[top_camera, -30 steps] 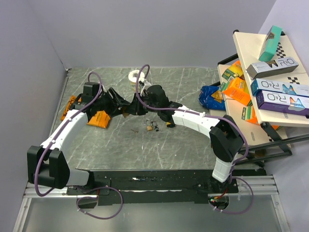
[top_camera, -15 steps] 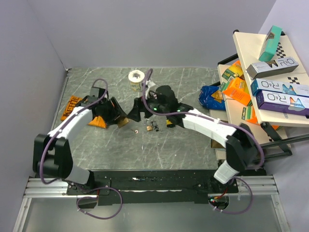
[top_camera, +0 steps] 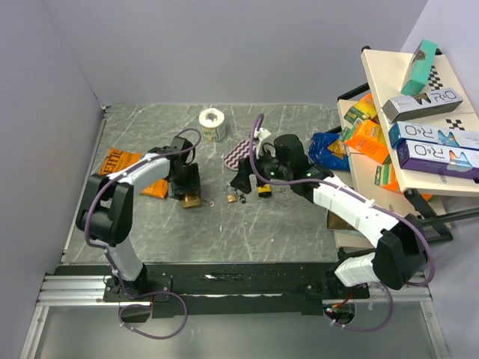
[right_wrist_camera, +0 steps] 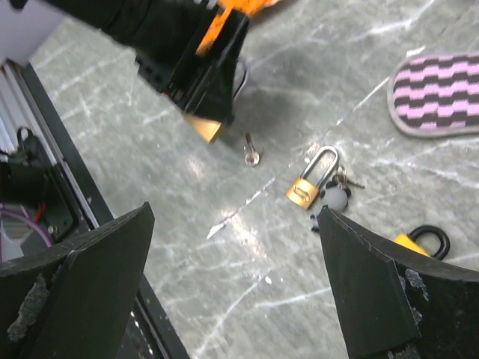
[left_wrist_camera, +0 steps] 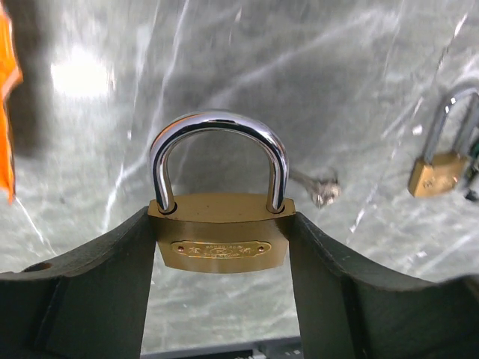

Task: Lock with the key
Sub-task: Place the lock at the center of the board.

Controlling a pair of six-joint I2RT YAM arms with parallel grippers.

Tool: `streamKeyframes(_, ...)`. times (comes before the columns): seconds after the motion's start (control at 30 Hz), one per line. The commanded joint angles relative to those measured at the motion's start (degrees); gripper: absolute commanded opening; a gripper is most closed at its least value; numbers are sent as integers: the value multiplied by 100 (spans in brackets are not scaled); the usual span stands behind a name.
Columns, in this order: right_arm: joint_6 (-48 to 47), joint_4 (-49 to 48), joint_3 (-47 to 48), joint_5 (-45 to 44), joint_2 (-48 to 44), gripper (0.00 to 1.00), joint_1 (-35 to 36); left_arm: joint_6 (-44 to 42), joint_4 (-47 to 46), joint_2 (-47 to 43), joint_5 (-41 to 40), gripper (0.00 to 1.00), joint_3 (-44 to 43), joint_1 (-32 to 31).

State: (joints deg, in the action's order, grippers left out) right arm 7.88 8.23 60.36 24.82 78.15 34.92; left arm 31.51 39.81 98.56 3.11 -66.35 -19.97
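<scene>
- Bases of both arms stand on the black rail (top_camera: pixel 247 280) at the near edge of the grey marble-look worktop (top_camera: pixel 284 232).
- The left gripper (left_wrist_camera: pixel 221 224) is closed on a brass padlock (left_wrist_camera: pixel 218 247) with a silver shackle. Its two dark fingers (left_wrist_camera: pixel 112 284) press on the two sides of the body, and the shackle, with both legs in the body, points away from the wrist.
- The held padlock is low over the worktop; I cannot tell if it touches it.
- Just right of it a small silver key (top_camera: pixel 210 201) lies flat on the worktop, apart from both grippers.
- A little more to the right lies a smaller gold-coloured padlock (right_wrist_camera: pixel 305 185) with a long shackle, touching a small bunch of keys (right_wrist_camera: pixel 337 196).
- The right gripper (right_wrist_camera: pixel 233 217) hangs above this area with jaws spread wide and nothing between them.
- Near it lies a yellow padlock (right_wrist_camera: pixel 420 239) with a black shackle.
- Further back is a flat oval pad (right_wrist_camera: pixel 441 93) with pink and black stripes, then a white roll of tape (top_camera: pixel 212 121) near the back wall.
- Orange packets (top_camera: pixel 116 160) lie at the left edge, and a blue bag (top_camera: pixel 325 149) at the right, beside a tilted beige rack (top_camera: pixel 385 71) that carries boxes (top_camera: pixel 434 134).
</scene>
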Motion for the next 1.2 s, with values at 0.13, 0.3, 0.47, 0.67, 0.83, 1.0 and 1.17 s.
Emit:
streamKeyframes(0.13, -234, 3, -112, 84, -388, 99, -81, -294, 167, 514, -294, 5, -739, -121)
streamKeyframes(0.3, -199, -14, -130, 85, -388, 99, -152, -338, 158, 743, -540, 15, -722, -165)
streamKeyframes(0.47, -138, -58, -138, 76, -388, 99, -213, -382, 123, 884, -689, 32, -512, -174)
streamKeyframes(0.67, -146, -23, -77, 76, -379, 99, -240, -391, 184, 884, -672, 66, -554, -174)
streamKeyframes(0.83, -190, 29, 55, 84, -327, 99, -257, -408, 238, 796, -646, 91, -757, -174)
streamKeyframes(1.0, -190, 109, 230, 102, -309, 99, -284, -426, 185, 410, -575, 97, -748, -174)
streamKeyframes(1.17, -269, 196, 564, 102, -406, 99, -345, -619, 27, -556, -207, 96, -976, -174)
